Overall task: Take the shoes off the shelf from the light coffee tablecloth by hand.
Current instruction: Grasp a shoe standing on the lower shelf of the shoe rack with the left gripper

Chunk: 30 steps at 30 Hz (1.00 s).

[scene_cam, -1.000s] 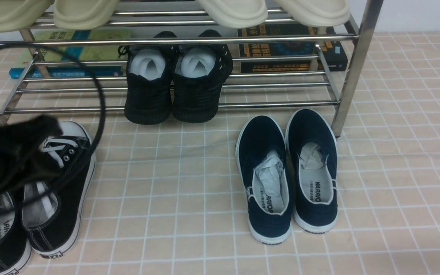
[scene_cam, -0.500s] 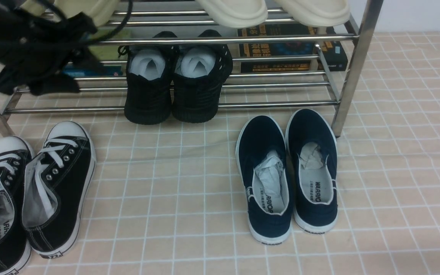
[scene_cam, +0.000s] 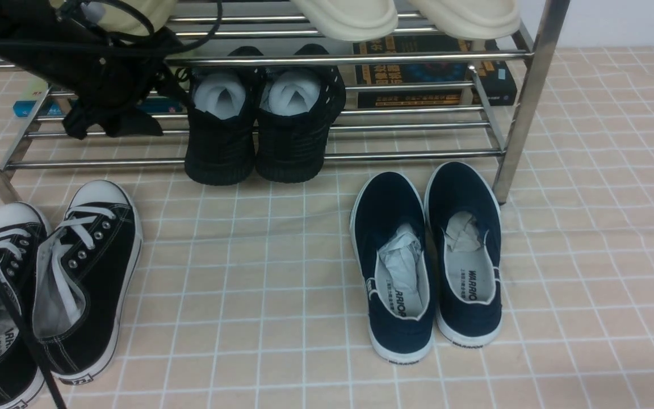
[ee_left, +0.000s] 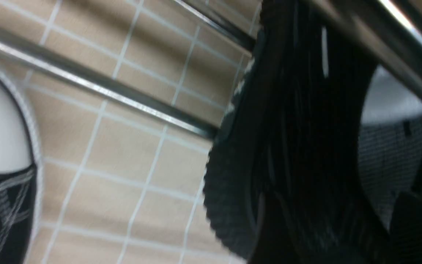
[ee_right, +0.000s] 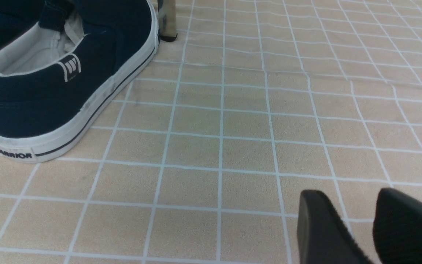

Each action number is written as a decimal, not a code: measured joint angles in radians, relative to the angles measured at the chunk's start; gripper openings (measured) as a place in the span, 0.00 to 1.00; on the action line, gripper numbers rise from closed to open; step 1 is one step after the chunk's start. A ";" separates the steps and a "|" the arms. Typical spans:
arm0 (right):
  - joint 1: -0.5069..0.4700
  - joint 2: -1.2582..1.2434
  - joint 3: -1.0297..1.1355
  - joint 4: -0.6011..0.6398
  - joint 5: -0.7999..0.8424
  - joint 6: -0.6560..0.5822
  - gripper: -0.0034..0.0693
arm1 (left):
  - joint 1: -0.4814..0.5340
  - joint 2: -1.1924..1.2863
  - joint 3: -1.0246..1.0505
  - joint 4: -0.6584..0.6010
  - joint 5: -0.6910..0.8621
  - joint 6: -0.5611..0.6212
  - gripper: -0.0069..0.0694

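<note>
Risk: left gripper (scene_cam: 112, 129), jaws spread and empty, could snag the shelf (scene_cam: 418, 154) tubes crowding the shoes (scene_cam: 259, 130)

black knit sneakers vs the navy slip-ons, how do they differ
The black knit sneakers sit on the chrome shoe rack, on its lowest tier; the navy slip-ons lie on the checked tablecloth in front of it. The sneakers are black all over, ribbed soles included; the slip-ons have white soles. Both pairs stand side by side, heels toward the front camera, stuffed with white paper.
</note>
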<state>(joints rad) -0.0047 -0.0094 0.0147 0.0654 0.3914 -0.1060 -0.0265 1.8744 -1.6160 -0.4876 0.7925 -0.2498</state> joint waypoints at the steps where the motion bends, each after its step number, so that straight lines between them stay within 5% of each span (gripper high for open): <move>1: 0.000 0.000 0.000 0.000 0.000 0.000 0.38 | 0.000 0.011 0.000 -0.016 -0.012 0.000 0.67; 17: 0.000 0.000 0.000 0.000 0.000 0.000 0.38 | 0.000 0.080 -0.007 -0.084 -0.065 0.003 0.65; 21: 0.000 0.000 0.000 0.000 0.000 0.000 0.38 | 0.000 0.082 -0.010 -0.084 -0.065 0.000 0.56; 27: 0.000 0.000 0.000 0.000 0.000 0.000 0.38 | 0.000 0.084 -0.013 -0.084 -0.039 0.000 0.17; 30: 0.000 0.000 0.000 0.000 0.000 0.000 0.38 | 0.000 0.079 -0.013 -0.077 -0.022 0.005 0.12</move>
<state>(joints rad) -0.0047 -0.0094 0.0147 0.0654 0.3914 -0.1060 -0.0265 1.9539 -1.6294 -0.5649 0.7710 -0.2446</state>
